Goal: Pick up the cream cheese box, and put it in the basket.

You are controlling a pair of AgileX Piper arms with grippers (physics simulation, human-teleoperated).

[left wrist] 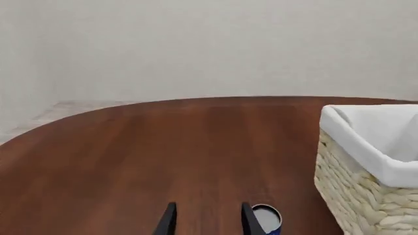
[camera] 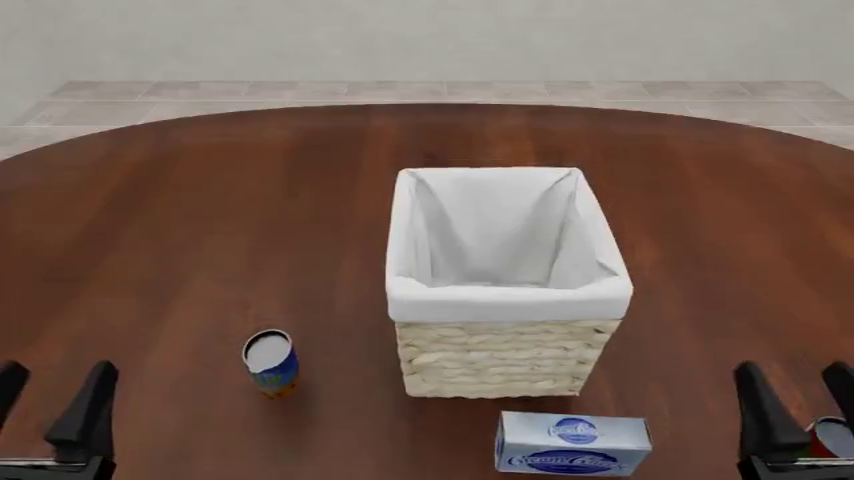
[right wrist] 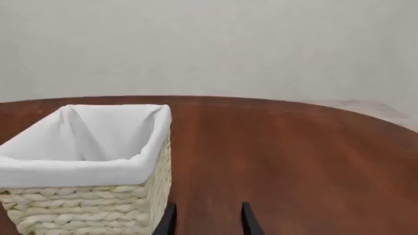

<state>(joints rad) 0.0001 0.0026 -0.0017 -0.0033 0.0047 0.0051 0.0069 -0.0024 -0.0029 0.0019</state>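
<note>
The cream cheese box (camera: 573, 443) lies flat on the table just in front of the basket (camera: 505, 352), its blue oval logo facing up. The basket stands at mid-table with its white liner (camera: 494, 235) holding nothing; it also shows in the left wrist view (left wrist: 365, 196) and the right wrist view (right wrist: 98, 205). My left gripper (camera: 51, 402) is open at the near left corner, far from the box. My right gripper (camera: 797, 400) is open at the near right, to the right of the box. Neither holds anything.
A small blue-orange can (camera: 271, 362) stands left of the basket, seen beside my left fingers (left wrist: 267, 219) in the wrist view. A red can (camera: 834, 436) sits at the near right edge, right by my right gripper. The round brown table (camera: 200, 230) spreads all round.
</note>
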